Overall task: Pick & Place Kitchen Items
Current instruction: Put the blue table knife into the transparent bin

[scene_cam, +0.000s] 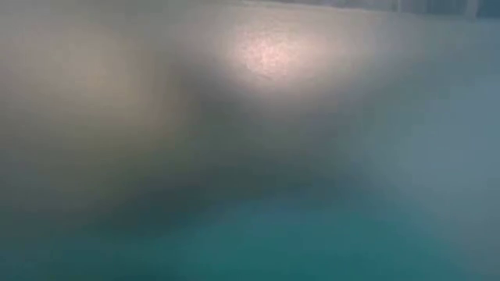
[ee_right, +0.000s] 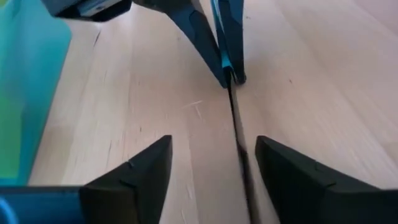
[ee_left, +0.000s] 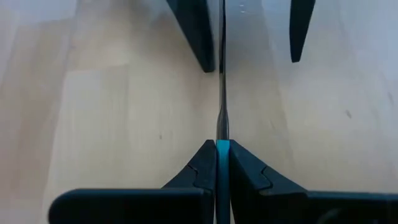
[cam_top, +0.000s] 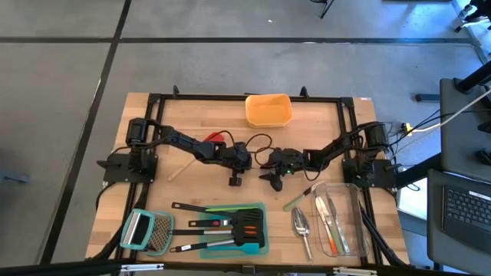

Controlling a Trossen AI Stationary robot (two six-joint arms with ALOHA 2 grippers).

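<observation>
Between both grippers, thin utensil (ee_left: 222,118), possibly teal-handled.

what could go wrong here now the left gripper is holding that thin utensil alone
The left gripper is shut on only the end of a thin dark-shafted utensil, so it may pivot or slip in the pinch. The right gripper stands open around the same shaft, so either arm moving off could knock it. The green-handled knife lies nearby, beside the clear container, and could get swept.
</observation>
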